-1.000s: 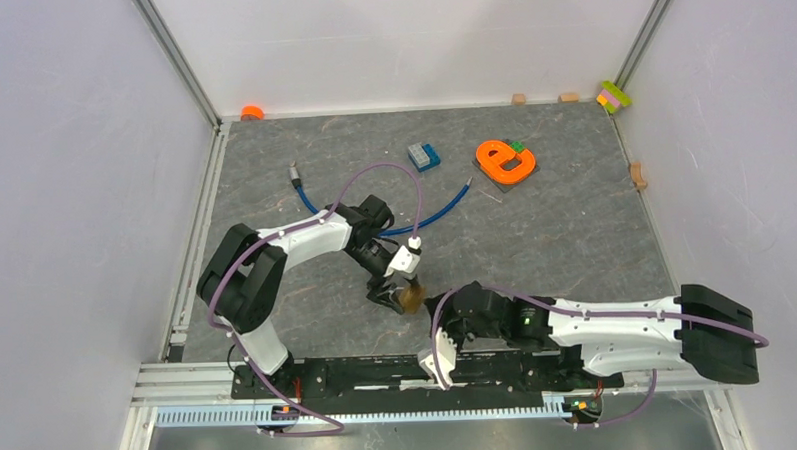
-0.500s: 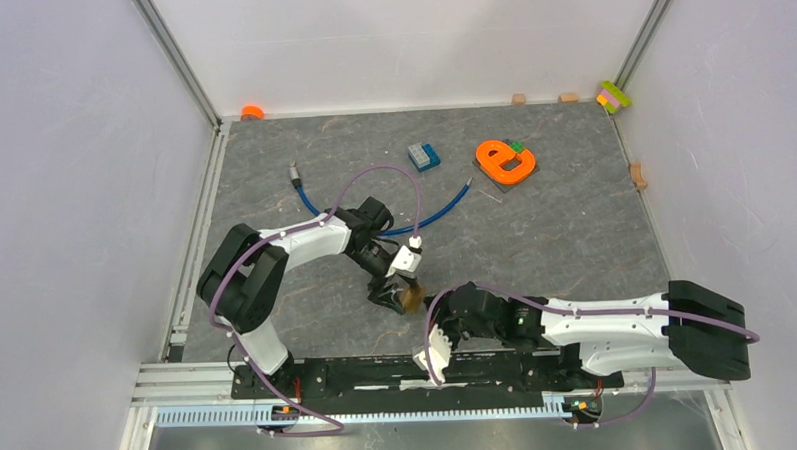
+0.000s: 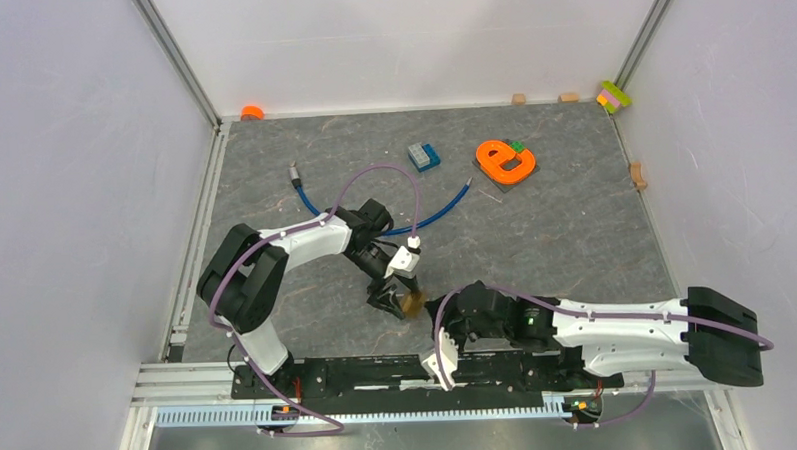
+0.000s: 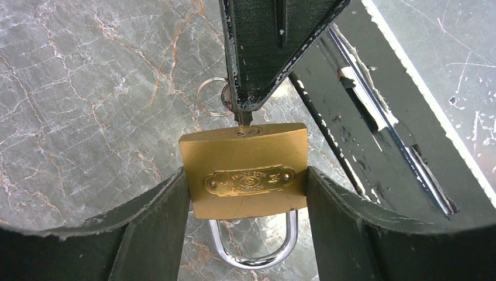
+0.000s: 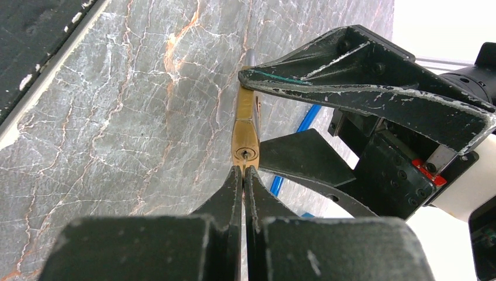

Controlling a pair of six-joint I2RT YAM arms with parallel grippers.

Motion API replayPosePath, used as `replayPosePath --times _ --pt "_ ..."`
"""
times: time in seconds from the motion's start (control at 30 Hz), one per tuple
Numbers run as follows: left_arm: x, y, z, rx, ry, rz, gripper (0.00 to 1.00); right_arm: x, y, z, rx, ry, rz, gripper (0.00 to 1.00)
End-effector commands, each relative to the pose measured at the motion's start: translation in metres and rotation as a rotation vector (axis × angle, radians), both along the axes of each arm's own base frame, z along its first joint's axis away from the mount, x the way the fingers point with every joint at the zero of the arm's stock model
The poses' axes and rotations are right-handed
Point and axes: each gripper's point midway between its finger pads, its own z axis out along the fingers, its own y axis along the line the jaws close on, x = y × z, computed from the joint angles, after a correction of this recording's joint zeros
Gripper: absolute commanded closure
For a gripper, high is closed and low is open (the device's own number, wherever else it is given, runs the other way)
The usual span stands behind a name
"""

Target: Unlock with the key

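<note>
A brass padlock (image 4: pixel 243 170) is clamped by its two sides between my left gripper's (image 4: pixel 247 181) fingers, with its steel shackle (image 4: pixel 251 253) closed and pointing toward the wrist. My right gripper (image 5: pixel 243 170) is shut on the key (image 4: pixel 240 119), whose blade enters the keyhole in the lock's bottom face (image 5: pixel 244 154). The key's ring (image 4: pixel 209 96) hangs beside the right fingers (image 4: pixel 263 52). In the top view the padlock (image 3: pixel 411 303) sits just above the table near the front edge, between the left gripper (image 3: pixel 395 295) and the right gripper (image 3: pixel 429 309).
A blue cable (image 3: pixel 415 224) curves behind the left arm. At the back lie an orange letter piece (image 3: pixel 507 161), a blue and grey block (image 3: pixel 423 156) and an orange cap (image 3: pixel 251 112). The black base rail (image 4: pixel 374 117) runs close beside the lock.
The right arm's rear link swung a little left, then back right. The padlock, the key and both grips stayed as they were.
</note>
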Motion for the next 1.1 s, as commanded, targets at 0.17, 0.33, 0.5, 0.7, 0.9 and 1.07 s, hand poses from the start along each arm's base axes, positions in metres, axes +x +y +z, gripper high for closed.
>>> replayPosePath --times 0.17,0.33,0.5,0.7,0.9,1.07 --pt "-0.004 -0.020 0.034 -0.159 0.020 -0.039 0.98 -0.005 0.022 0.032 0.092 0.006 0.059 1.00" --pt "-0.003 -0.021 0.035 -0.161 0.020 -0.038 0.98 -0.001 0.026 0.038 0.103 0.011 0.036 1.00" --pt "-0.001 -0.022 0.035 -0.161 0.020 -0.038 0.98 -0.005 0.033 0.043 0.114 0.054 0.041 1.00" --pt "0.002 -0.023 0.037 -0.160 0.005 -0.036 0.98 -0.017 0.037 0.036 0.092 0.124 0.082 1.00" --pt "0.004 -0.025 0.040 -0.160 0.017 -0.030 0.98 -0.008 0.026 0.017 0.022 0.007 0.080 1.00" --pt "0.004 -0.026 0.039 -0.161 0.022 -0.030 0.98 -0.002 0.029 0.017 0.007 -0.068 0.072 1.00"
